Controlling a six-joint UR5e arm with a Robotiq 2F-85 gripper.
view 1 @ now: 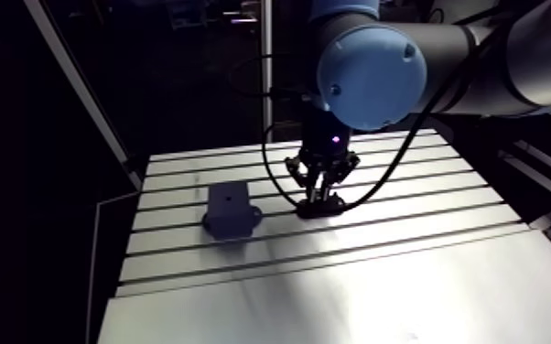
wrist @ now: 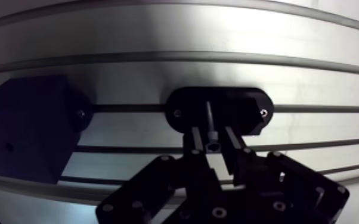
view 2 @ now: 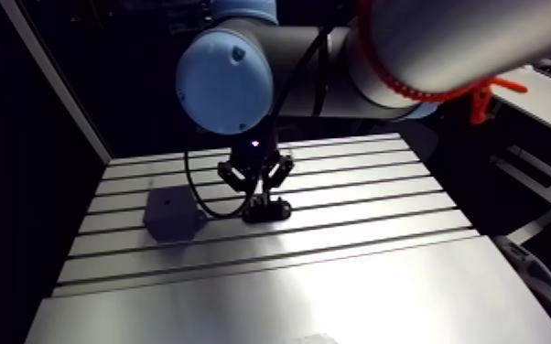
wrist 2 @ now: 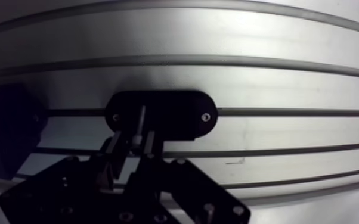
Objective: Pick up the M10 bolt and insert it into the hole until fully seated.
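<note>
Aluminium tabletop [view 1: 407,274], pale and ribbed with long slots, carries two dark things well apart from each other. Furthest over, at about nine o'clock from the gripper in the arm view, sits a black block [view 1: 232,210] with angled sides; a small round spot on its top face [wrist: 9,146] looks like the hole, though I can't be sure from where I stand. Next along is a flat black oval holder [wrist: 241,101] lying across one slot, a screw [wrist: 177,112] at each end. The bolt [wrist: 209,116] stands upright at the middle of that holder, head up. The gripper [wrist: 212,136] has its tips low over the oval, its fingers [wrist: 195,143] at three and nine o'clock of the bolt head — parted only narrowly, with a sliver of gap showing on each side, so nothing is clamped.
</note>
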